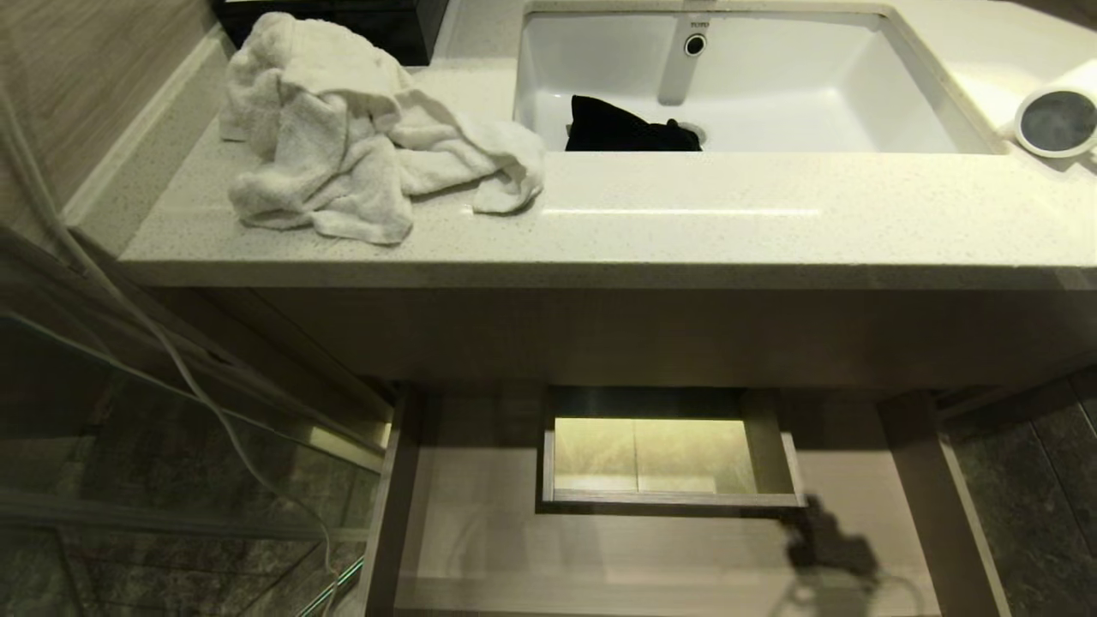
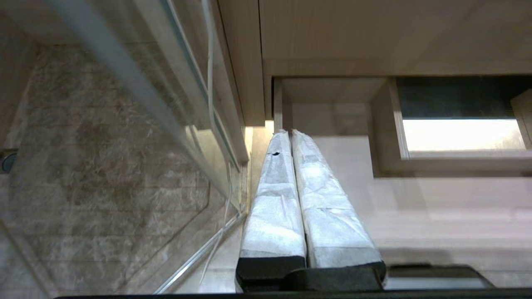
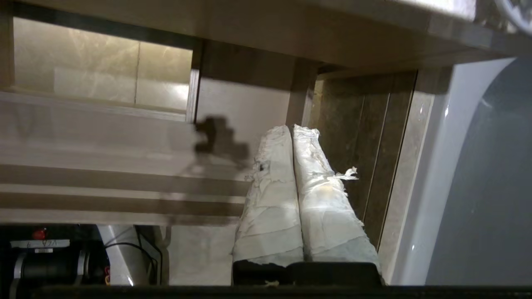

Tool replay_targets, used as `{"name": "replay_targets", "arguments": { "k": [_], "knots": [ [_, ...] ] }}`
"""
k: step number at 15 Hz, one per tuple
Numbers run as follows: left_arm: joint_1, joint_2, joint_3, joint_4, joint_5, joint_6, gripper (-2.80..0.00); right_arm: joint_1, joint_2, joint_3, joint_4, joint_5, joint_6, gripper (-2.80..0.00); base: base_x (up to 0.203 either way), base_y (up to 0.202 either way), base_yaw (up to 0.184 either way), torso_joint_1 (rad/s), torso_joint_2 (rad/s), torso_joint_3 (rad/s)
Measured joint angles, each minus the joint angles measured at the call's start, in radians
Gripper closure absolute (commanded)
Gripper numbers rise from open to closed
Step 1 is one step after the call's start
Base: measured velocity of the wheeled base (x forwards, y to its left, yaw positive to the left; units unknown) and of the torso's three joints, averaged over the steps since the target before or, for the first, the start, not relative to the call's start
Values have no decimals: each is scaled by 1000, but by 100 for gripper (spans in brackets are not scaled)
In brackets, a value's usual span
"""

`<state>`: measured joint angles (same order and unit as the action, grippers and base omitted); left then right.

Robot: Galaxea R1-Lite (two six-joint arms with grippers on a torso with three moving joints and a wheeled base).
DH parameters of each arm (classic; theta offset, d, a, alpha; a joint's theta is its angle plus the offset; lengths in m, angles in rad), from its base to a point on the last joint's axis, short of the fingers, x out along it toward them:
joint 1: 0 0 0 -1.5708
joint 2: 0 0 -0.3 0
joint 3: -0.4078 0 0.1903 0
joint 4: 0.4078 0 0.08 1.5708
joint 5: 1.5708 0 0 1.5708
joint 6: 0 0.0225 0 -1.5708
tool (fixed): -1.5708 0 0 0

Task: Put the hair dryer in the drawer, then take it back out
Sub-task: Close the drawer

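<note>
The white hair dryer (image 1: pixel 1058 120) lies on the counter at the far right beside the sink, its dark grey round end face turned towards me. Below the counter the pale wood-grain drawer (image 1: pixel 480 531) stands pulled out, with the boxed rectangular cut-out (image 1: pixel 668 454) in its middle and nothing in it. Neither gripper shows in the head view; only a shadow falls on the drawer's right side. My left gripper (image 2: pixel 289 133) is shut and empty, near the drawer's (image 2: pixel 415 199) left side. My right gripper (image 3: pixel 293 128) is shut and empty, over the drawer's (image 3: pixel 104 137) right end.
A crumpled white towel (image 1: pixel 343 128) lies on the counter's left. A black pouch (image 1: pixel 630 128) sits in the white sink (image 1: pixel 771 86). A glass panel (image 1: pixel 128 428) and a thin cable (image 1: pixel 197 386) stand left of the drawer. A pale grey rounded fixture (image 3: pixel 478 187) is to its right.
</note>
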<state>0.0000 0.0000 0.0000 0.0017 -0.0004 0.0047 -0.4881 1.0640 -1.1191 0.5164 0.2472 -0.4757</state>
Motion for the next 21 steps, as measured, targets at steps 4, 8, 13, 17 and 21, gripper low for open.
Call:
{"name": "replay_targets", "arguments": {
  "k": [4,8,13,17,21],
  "knots": [
    [0,0,0,0,0,0,0,0,-11,23,-30,-1,0,0,0,0,0,-353,58,-294],
    [0,0,0,0,0,0,0,1,-18,44,-57,-1,0,0,0,0,0,-332,13,-324],
    [0,0,0,0,0,0,0,2,-30,77,-96,-2,1,0,0,0,0,-94,10,-85],
    [0,0,0,0,0,0,0,2,-34,87,-108,-2,1,0,0,0,0,-223,402,182],
    [0,0,0,-1,0,0,0,2,-50,101,-113,-2,1,0,0,0,0,-281,514,232]
  ]
}}
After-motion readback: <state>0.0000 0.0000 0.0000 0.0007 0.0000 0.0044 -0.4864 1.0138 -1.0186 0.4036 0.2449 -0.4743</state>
